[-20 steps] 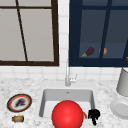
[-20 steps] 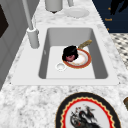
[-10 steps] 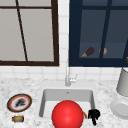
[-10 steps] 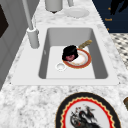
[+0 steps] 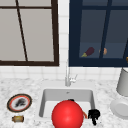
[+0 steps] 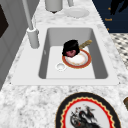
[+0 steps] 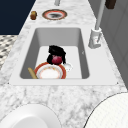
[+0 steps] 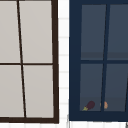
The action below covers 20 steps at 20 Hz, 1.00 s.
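A black hand (image 6: 71, 47), fingers curled round a small dark-red fruit (image 6: 70, 53), hovers over the red-rimmed plate (image 6: 80, 60) lying in the sink (image 6: 100, 62); another hand (image 5: 93, 115) hangs at the sink's front-right corner, fingers unclear.

Desk (image 6: 30, 100): speckled grey-white stone look, marble-like, smooth. Sink (image 6: 100, 65): pale matt grey, smooth, w/ no shine. Faucet (image 6: 31, 27): light grey, metal-like, dull. Plate in sink (image 6: 81, 60): orange-red rim, white centre, ceramic look, smooth. Red ball (image 5: 67, 115): uniform, smooth, matt, plastic-like. Hand (image 6: 71, 46): matt black. Wall (image 5: 63, 37): white tiles, smooth. Cabinet doors (image 8: 100, 50): dark glass, semi-transparent.
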Available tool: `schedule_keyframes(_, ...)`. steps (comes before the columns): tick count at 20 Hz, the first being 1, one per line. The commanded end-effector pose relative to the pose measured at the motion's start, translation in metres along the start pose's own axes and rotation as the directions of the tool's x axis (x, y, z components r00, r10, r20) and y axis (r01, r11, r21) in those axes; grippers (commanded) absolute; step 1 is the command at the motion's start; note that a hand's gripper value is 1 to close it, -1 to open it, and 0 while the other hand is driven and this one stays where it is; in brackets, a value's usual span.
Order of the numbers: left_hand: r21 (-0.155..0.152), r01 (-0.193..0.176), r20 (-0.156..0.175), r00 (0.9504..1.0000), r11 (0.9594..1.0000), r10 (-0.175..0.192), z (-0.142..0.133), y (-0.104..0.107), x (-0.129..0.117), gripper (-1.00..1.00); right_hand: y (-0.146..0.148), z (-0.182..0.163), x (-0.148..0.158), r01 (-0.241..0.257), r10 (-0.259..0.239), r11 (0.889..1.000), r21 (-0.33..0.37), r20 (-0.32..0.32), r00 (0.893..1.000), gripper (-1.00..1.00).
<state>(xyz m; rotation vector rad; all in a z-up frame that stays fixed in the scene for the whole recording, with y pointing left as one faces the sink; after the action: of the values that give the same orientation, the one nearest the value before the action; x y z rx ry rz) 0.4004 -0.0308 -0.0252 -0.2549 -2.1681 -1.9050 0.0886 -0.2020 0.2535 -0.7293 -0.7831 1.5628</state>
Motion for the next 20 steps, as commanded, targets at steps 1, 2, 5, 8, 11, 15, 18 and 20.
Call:
schedule_keyframes(1, -0.039, 0.035, 0.081, 0.9962, 0.9986, -0.032, 0.005, 0.025, 0.01, 1.0, 0.0, 0.0, 0.0, 0.0, 0.0, 1.0, 0.0, 0.0, 1.0, 0.0)
schedule_keyframes(2, -0.039, 0.039, 0.082, 0.996, 0.9985, -0.036, 0.007, 0.031, 0.013, 1.0, 0.0, 0.0, 0.0, 0.0, 0.0, 1.0, 0.0, 0.0, 1.0, 0.0)
schedule_keyframes(5, -0.038, 0.043, 0.086, 0.9955, 0.9983, -0.04, 0.011, 0.048, 0.021, 1.0, 0.0, 0.0, 0.0, 0.0, 0.0, 1.0, 0.0, 0.0, 1.0, 0.0)
schedule_keyframes(8, -0.044, 0.038, 0.078, 0.9963, 0.9983, -0.034, 0.016, 0.064, 0.028, 1.0, 0.0, 0.0, 0.0, 0.0, 0.0, 1.0, 0.0, 0.0, 1.0, 0.0)
schedule_keyframes(11, -0.045, 0.038, 0.084, 0.9959, 0.9983, -0.035, 0.02, 0.081, 0.035, 1.0, 0.0, 0.0, 0.0, 0.0, 0.0, 1.0, 0.0, 0.0, 1.0, 0.0)
schedule_keyframes(15, -0.038, 0.024, 0.098, 0.995, 0.999, -0.02, 0.025, 0.101, 0.041, 1.0, 0.0, 0.0, 0.0, 0.0, 0.0, 1.0, 0.0, 0.0, 1.0, 0.0)
schedule_keyframes(18, -0.031, 0.018, 0.111, 0.9937, 0.9994, -0.014, 0.026, 0.115, 0.045, 1.0, 0.0, 0.0, 0.0, 0.0, 0.0, 1.0, 0.0, 0.0, 1.0, 0.0)
schedule_keyframes(20, -0.028, 0.031, 0.106, 0.994, 0.9991, -0.028, 0.03, 0.127, 0.049, 1.0, 0.0, 0.0, 0.0, 0.0, 0.0, 1.0, 0.0, 0.0, 1.0, 0.0)
